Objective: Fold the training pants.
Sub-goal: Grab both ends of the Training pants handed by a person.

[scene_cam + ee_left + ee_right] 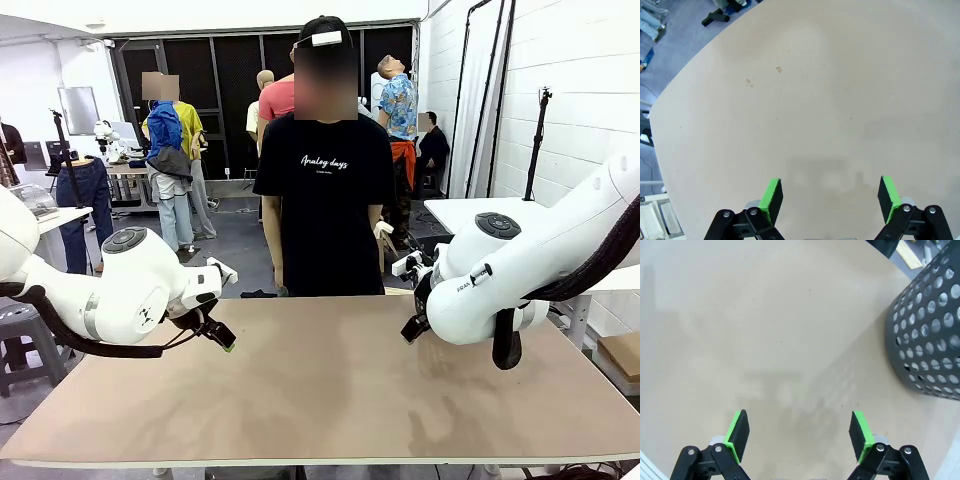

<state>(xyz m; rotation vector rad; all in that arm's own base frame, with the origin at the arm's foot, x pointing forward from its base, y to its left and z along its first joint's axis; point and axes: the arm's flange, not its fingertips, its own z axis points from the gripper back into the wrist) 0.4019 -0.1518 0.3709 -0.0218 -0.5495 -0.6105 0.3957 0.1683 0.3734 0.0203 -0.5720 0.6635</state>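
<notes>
Nearby, right gripper (799, 416), basket (927, 335) by table edge (874, 256)

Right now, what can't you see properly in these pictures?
- Right wrist view: the basket is cut off by the picture's edge, and its inside is hidden by its wall.
- Left wrist view: little specks on the table are too small to tell what they are.
- Front view: the right hand is small and partly behind its own arm. The small line under the shirt print is too small to read.

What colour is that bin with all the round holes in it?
Dark grey, almost black. The perforated basket shows best in the right wrist view.
</notes>
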